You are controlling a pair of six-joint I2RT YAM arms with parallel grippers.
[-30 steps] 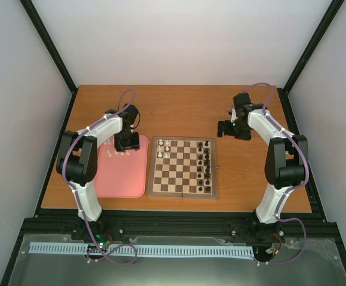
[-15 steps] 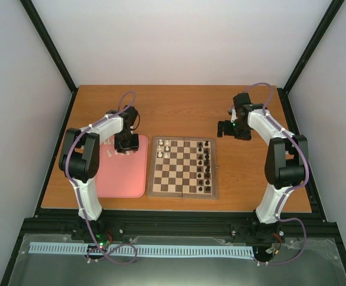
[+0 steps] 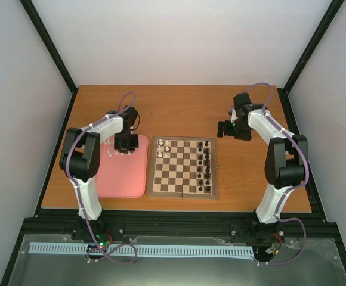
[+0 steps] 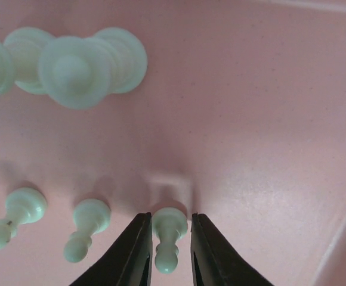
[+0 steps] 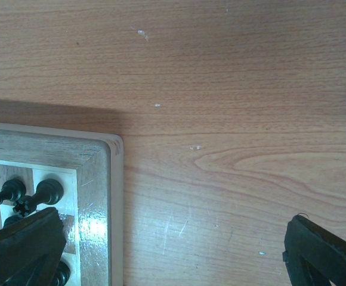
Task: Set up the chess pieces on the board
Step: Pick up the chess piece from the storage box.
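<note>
My left gripper [image 3: 124, 146] is down over the far end of the pink tray [image 3: 122, 176]. In the left wrist view its black fingers [image 4: 138, 250] are shut on an upright white pawn [image 4: 168, 229], pressing close on both sides of its base. Two more white pawns [image 4: 88, 219] stand to the left on the tray [image 4: 262, 119], and bigger white pieces [image 4: 71, 68] cluster further off. The board [image 3: 183, 195] holds a few white pieces [image 3: 164, 148] at its far left corner. My right gripper [image 3: 224, 128] hovers open beyond the board's far right corner [image 5: 95, 179], nothing between its fingers.
Black chess pieces [image 3: 207, 161] line the board's right side, and a few [image 5: 39, 193] show in the right wrist view. Bare wooden table [image 5: 232, 119] lies under the right gripper [image 5: 172, 217]. Black frame posts and white walls bound the table.
The left gripper's jaws have closed in on the pawn, and the left arm has shifted slightly. The right arm has not moved.
</note>
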